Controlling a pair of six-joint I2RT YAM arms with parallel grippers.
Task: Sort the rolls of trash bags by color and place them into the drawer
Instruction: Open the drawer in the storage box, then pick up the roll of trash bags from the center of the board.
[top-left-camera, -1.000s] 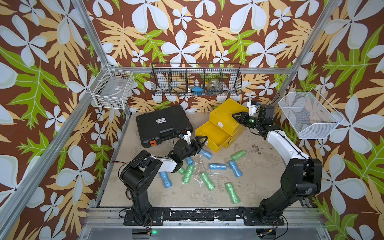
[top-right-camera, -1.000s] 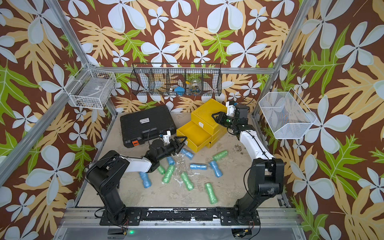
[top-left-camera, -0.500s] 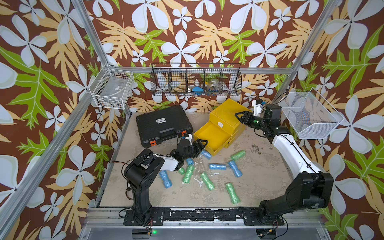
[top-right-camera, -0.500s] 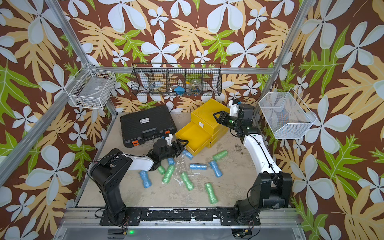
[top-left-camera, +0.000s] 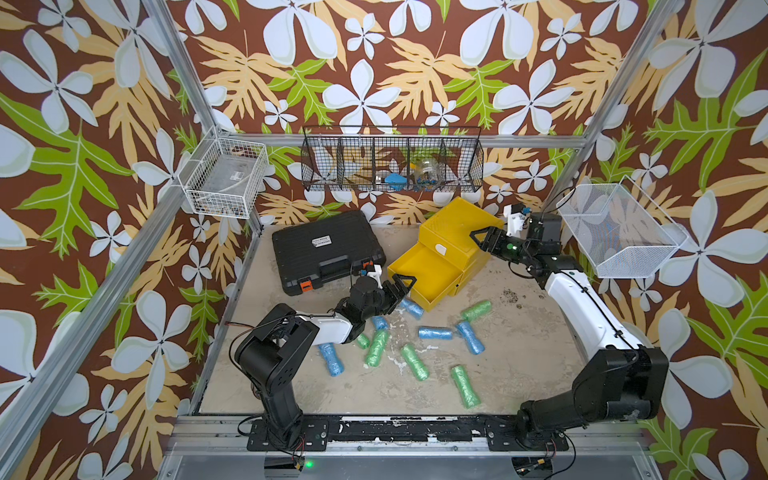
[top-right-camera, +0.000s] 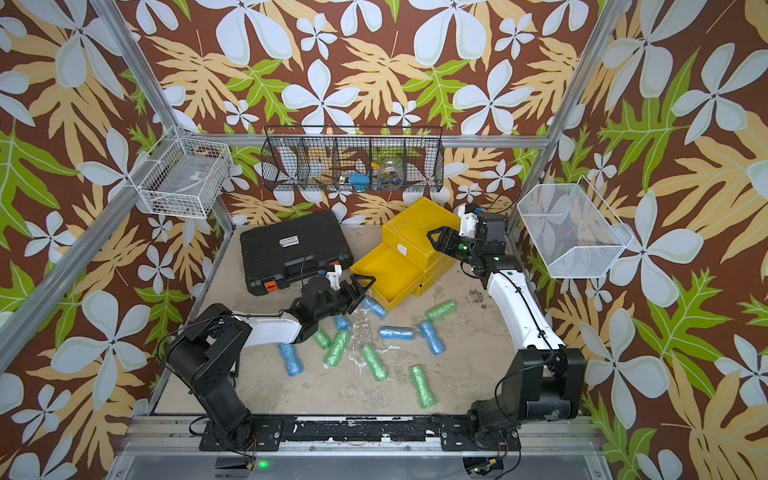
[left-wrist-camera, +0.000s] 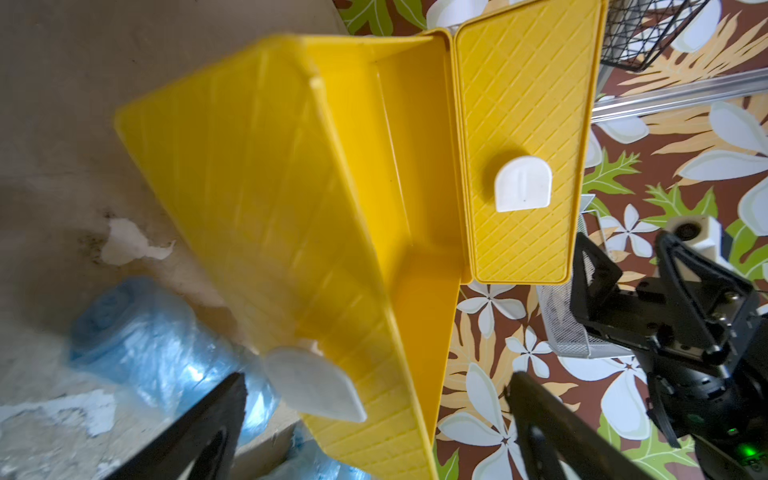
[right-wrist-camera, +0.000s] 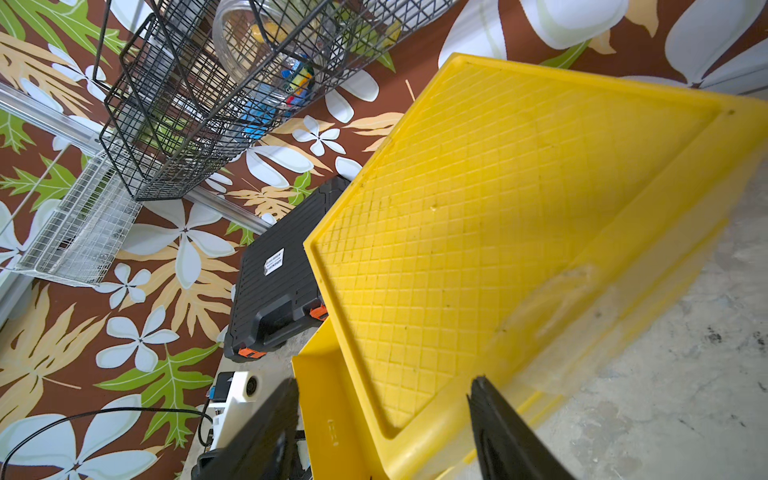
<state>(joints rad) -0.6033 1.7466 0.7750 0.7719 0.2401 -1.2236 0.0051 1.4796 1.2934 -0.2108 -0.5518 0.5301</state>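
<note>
The yellow drawer unit (top-left-camera: 457, 224) stands at the back of the table with its low drawer (top-left-camera: 424, 270) pulled out and bare inside. My left gripper (top-left-camera: 405, 286) is open at the drawer's front. In the left wrist view its fingers (left-wrist-camera: 216, 411) stand wide on either side of the white handle (left-wrist-camera: 311, 384) without touching it. My right gripper (top-left-camera: 478, 239) is open over the unit's top corner (right-wrist-camera: 395, 419), holding nothing. Several blue rolls (top-left-camera: 434, 332) and green rolls (top-left-camera: 414, 361) lie loose on the table. One blue roll (left-wrist-camera: 158, 345) rests against the drawer's front.
A black case (top-left-camera: 328, 249) lies left of the drawer unit. On the back wall hangs a black wire basket (top-left-camera: 392, 160). A white wire basket (top-left-camera: 224, 178) is fixed at the left and a mesh basket (top-left-camera: 619, 232) at the right. Metal frame posts line the table's edges.
Both grippers have opened wider, the left one coming off the drawer's handle. The right arm's elbow has swung out to the right. The rolls have not moved.
</note>
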